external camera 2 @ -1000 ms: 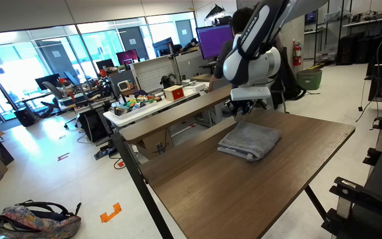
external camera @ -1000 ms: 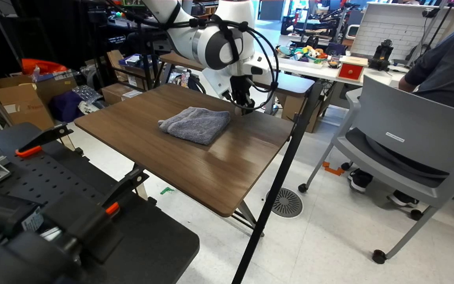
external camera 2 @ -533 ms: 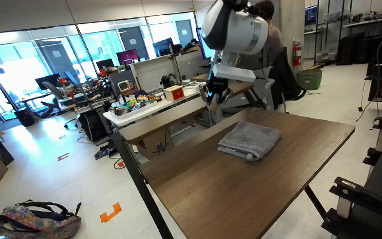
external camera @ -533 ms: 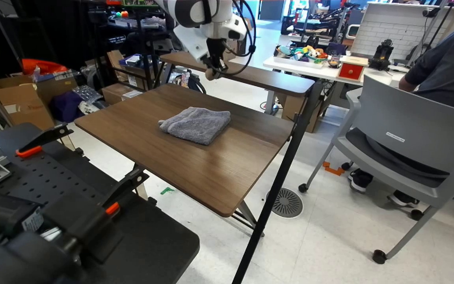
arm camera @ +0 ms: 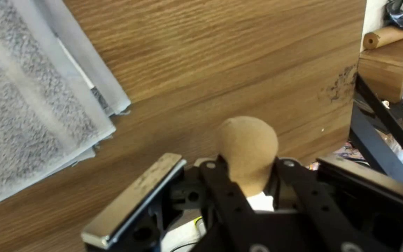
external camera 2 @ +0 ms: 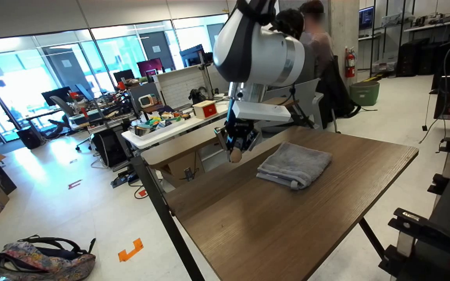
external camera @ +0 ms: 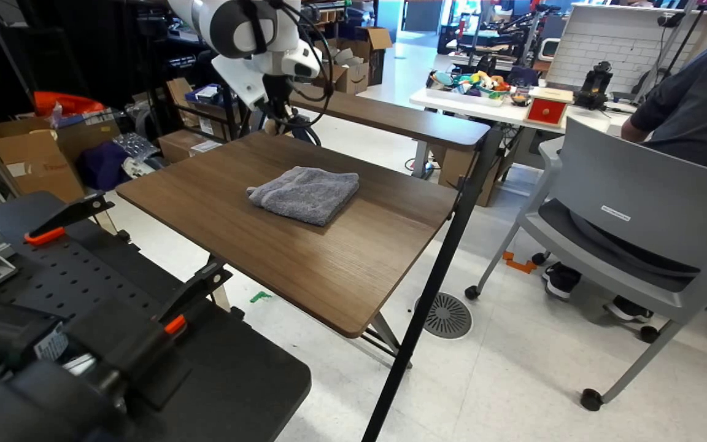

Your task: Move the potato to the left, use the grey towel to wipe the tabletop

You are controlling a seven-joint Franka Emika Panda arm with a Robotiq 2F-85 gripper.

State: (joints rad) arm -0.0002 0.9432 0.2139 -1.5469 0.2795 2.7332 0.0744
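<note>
Wrist view: the flanks of the potato (arm camera: 247,138) are hidden where my pincer (arm camera: 250,168) clamps them. The rear of my pincer is cut off by the bottom edge, and the grey towel (arm camera: 30,115) by the left and top edges. The section of the tabletop (external camera 2: 287,226) beneath the towel is hidden; in an exterior view, its near end passes the bottom edge. In both exterior views, the top edge cuts off my arm (external camera 2: 256,54). In an exterior view, a background person's face (external camera 2: 314,19) is blurred. In an exterior view, nearby dark equipment (external camera: 40,393) is blurred, the chair (external camera: 654,166) is cut off by the right edge, and print on its label (external camera: 615,213) is unreadably small.
</note>
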